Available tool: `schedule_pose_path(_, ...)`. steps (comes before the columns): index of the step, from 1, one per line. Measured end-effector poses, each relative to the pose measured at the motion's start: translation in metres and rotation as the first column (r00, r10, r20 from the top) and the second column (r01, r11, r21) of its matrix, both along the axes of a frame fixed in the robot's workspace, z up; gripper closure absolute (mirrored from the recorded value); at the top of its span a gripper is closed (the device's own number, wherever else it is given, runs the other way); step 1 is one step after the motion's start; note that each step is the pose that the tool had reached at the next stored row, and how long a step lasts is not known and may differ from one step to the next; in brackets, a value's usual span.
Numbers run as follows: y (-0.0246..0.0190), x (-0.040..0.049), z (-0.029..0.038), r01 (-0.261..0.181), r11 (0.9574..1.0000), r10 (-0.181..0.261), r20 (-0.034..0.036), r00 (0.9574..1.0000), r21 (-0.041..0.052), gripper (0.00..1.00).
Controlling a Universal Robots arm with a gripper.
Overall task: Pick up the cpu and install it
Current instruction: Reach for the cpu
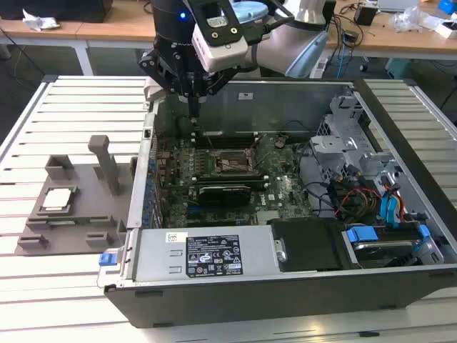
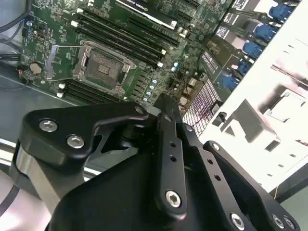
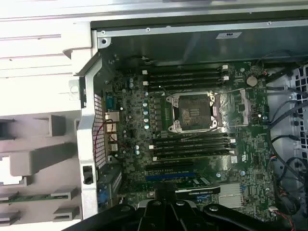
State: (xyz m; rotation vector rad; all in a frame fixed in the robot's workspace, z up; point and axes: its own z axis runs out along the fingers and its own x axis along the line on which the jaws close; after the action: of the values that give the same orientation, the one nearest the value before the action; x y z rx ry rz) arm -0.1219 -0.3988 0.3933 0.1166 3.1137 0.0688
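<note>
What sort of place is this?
Probably a robotics lab or test workshop: a robot arm hangs over an open computer case on a slatted table, with cluttered wooden desks behind.

we are seeing the gripper [image 1: 193, 107] hanging with fingers together over the open computer case [image 1: 285, 293], near its far wall | the cpu [image 1: 57, 199] is lying in the grey holder tray [image 1: 86, 214] on the exterior view's left, well apart from the gripper | the motherboard socket [image 1: 232, 165] is lying inside the case
</note>
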Motion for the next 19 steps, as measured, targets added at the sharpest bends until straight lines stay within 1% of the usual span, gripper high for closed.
schedule_pose_path(2,0.0,-0.0001,0.0,0.0,1.0,0.0,0.0,1.0,0.0001,0.89)
schedule_pose_path(9,0.0,-0.0104,0.0,0.0,1.0,0.0,0.0,1.0,0.0,0.89)
schedule_pose_path(15,0.0,-0.0255,0.0,0.0,1.0,0.0,0.0001,1.0,0.0,0.89)
schedule_pose_path(17,0.0,-0.0348,0.0,0.0,1.0,0.0,0.0,1.0,0.0,0.89)
schedule_pose_path(19,0.0,-0.042,0.0,0.0,1.0,0.0,0.0001,1.0,0.0,0.89)
